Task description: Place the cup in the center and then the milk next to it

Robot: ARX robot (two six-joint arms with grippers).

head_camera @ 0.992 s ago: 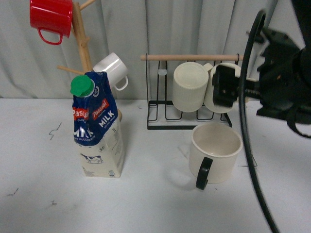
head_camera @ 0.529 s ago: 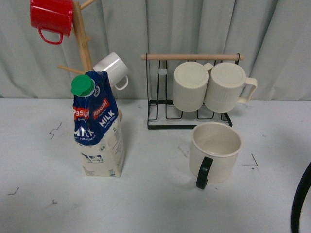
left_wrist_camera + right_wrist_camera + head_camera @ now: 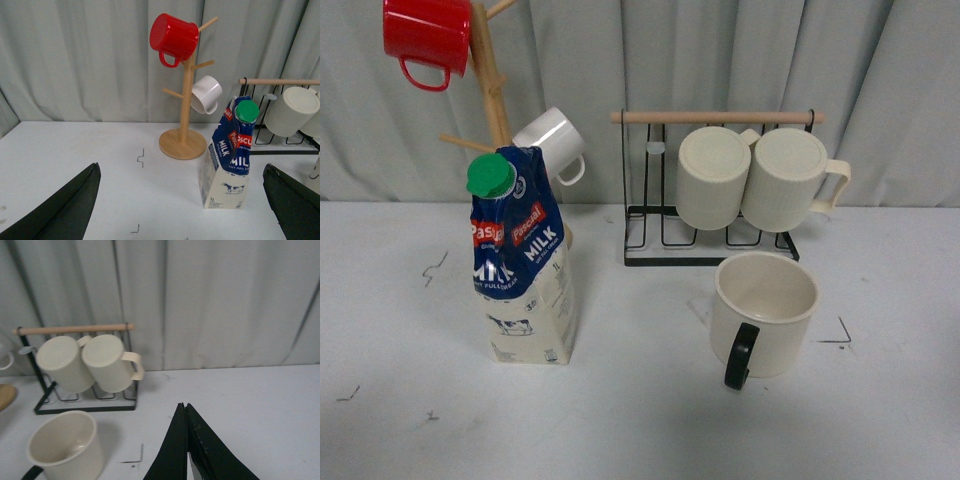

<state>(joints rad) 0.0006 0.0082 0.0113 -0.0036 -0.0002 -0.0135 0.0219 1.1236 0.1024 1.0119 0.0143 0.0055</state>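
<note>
The cup, wide and cream with a black loop handle turned toward me, stands upright on the white table right of the middle, just in front of the wire rack. It also shows in the right wrist view as the cup. The milk stands upright at the left, with a green cap and blue top. In the left wrist view the milk lies ahead, between the spread fingers of my open left gripper. My right gripper is shut on nothing, off to the cup's side. Neither arm shows in the front view.
A wooden mug tree behind the milk carries a red mug and a small white mug. A black wire rack at the back holds two ribbed cream mugs. Small pen marks dot the table.
My right arm, which filled the right side of the front view a second ago, has pulled out of sight, its cable last. The cup and the milk have not moved.
</note>
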